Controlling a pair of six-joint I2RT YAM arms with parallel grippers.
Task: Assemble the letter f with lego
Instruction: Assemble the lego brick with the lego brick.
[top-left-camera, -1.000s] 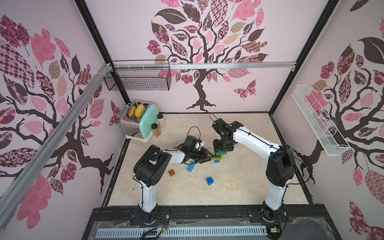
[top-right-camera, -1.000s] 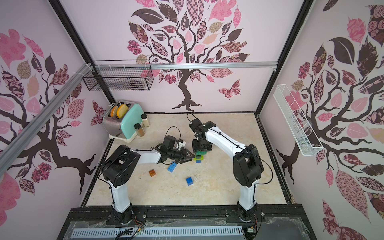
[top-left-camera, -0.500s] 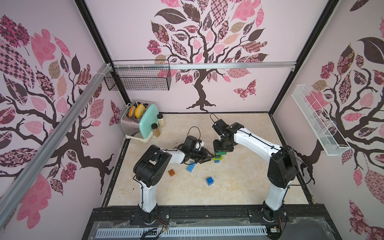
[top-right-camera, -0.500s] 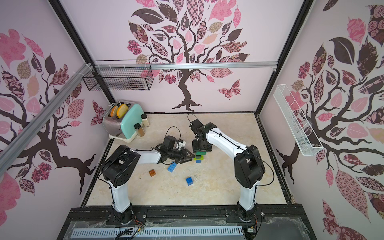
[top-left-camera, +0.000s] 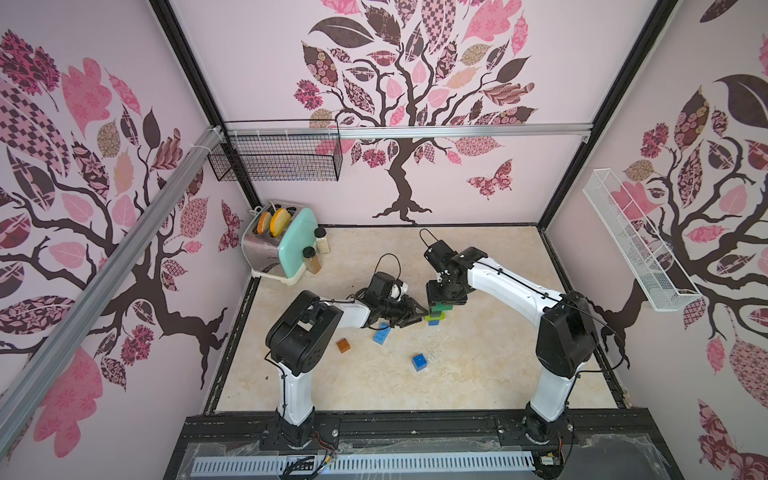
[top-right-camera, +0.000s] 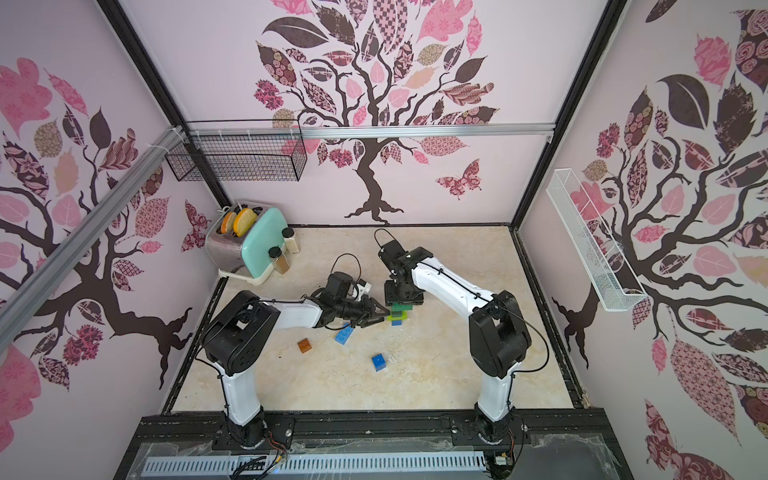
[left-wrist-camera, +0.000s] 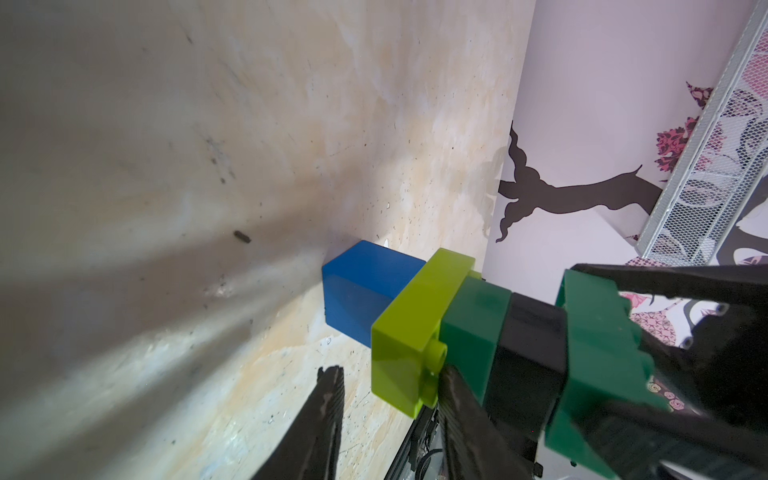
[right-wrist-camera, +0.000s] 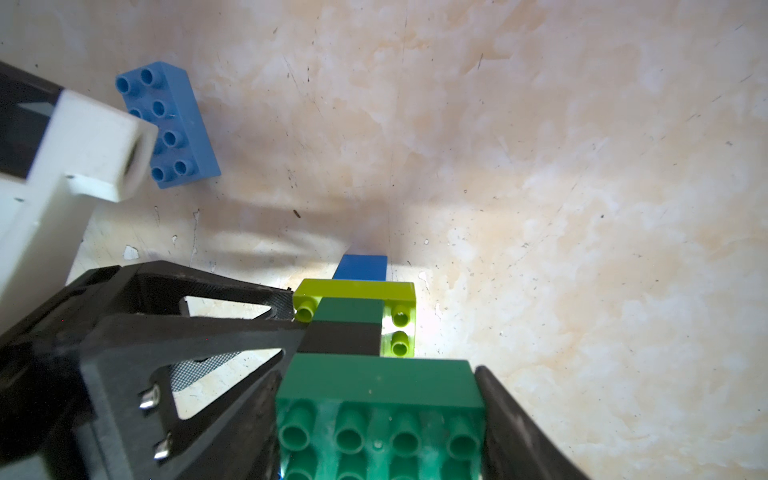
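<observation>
Marbled beige tabletop (top-left-camera: 490, 365), enclosed by pale pink walls with tree decals (top-left-camera: 401, 183).

Upper left in both top views: black wire basket (top-left-camera: 274, 162), hung on the wall.

Below it, at the table's far left corner: toaster (top-left-camera: 297, 245), steel with a mint side, two bread slices in its slots. Two spice jars (top-left-camera: 312, 259) stand just beside it.

Left of centre, loose on the table: brown brick (top-left-camera: 343, 345), square. Light blue brick (top-left-camera: 381, 333), oblong, studs up, just beside the left gripper. Lower centre: loose blue brick (top-left-camera: 420, 361), square, apart from the others.

Centre: left gripper (left-wrist-camera: 390, 372), lying low, jaws drawn close about the overhanging end of the lime green brick (left-wrist-camera: 409, 332), one finger against a stud.

Just right of it: lego stack (top-left-camera: 437, 316), upright on the table. Bottom to top: blue base brick (left-wrist-camera: 365, 291), lime green brick, lower dark green brick (left-wrist-camera: 473, 328), black brick (left-wrist-camera: 528, 353), top dark green brick (right-wrist-camera: 378, 386).

Directly above the stack: right gripper (right-wrist-camera: 376, 374), pointing down, clamped on the two ends of the top dark green brick.

Right edge: white mesh rack (top-left-camera: 636, 249), fixed to the wall.
</observation>
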